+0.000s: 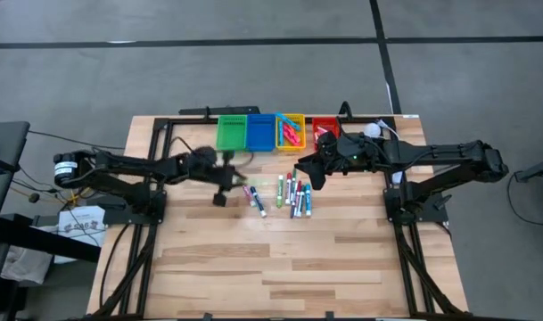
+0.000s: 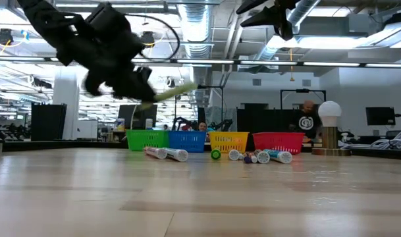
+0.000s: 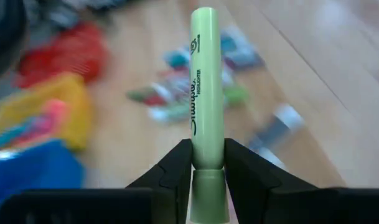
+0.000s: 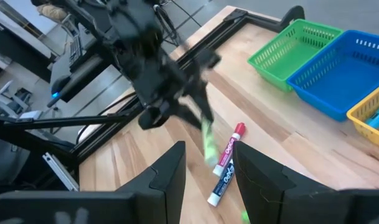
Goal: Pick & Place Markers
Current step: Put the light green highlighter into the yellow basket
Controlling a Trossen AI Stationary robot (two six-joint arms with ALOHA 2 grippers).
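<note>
Above the table, just in front of the green bin [image 1: 232, 132], the left end effector [image 3: 208, 163] pinches a light-green marker [image 3: 207, 93] near its base, off the surface. Looks like the carry step, the pick being done. Next: line up over the yellow bin and release. Remaining markers [image 1: 289, 194] lie loose mid-table. Right end effector [image 4: 208, 171] hovers spread and empty near the red bin [image 1: 324, 127].
</note>
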